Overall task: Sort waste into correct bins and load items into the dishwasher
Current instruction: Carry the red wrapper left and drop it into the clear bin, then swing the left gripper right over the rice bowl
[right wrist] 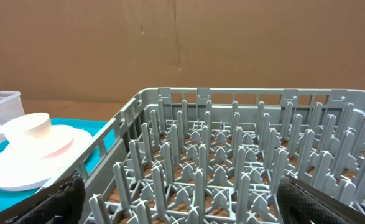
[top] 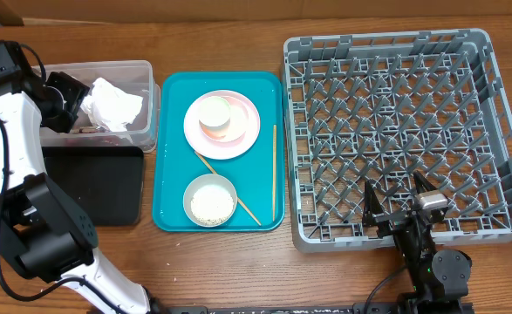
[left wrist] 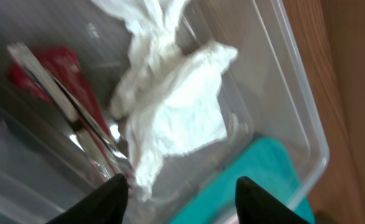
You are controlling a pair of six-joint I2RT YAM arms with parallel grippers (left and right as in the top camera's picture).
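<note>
Crumpled white napkin lies inside the clear tub.

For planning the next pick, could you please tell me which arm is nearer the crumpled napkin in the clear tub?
Left. The left tool hovers over the napkin in the tub; the right tool is far off, at the front edge of the dish rack.

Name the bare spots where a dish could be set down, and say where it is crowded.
Free: the black tray, bare, in front of the clear tub and beside the teal tray; the whole dish rack, nothing among its pegs. Crowded: the teal tray, with plate, rice bowl and chopsticks; the tub, holding napkins.
</note>
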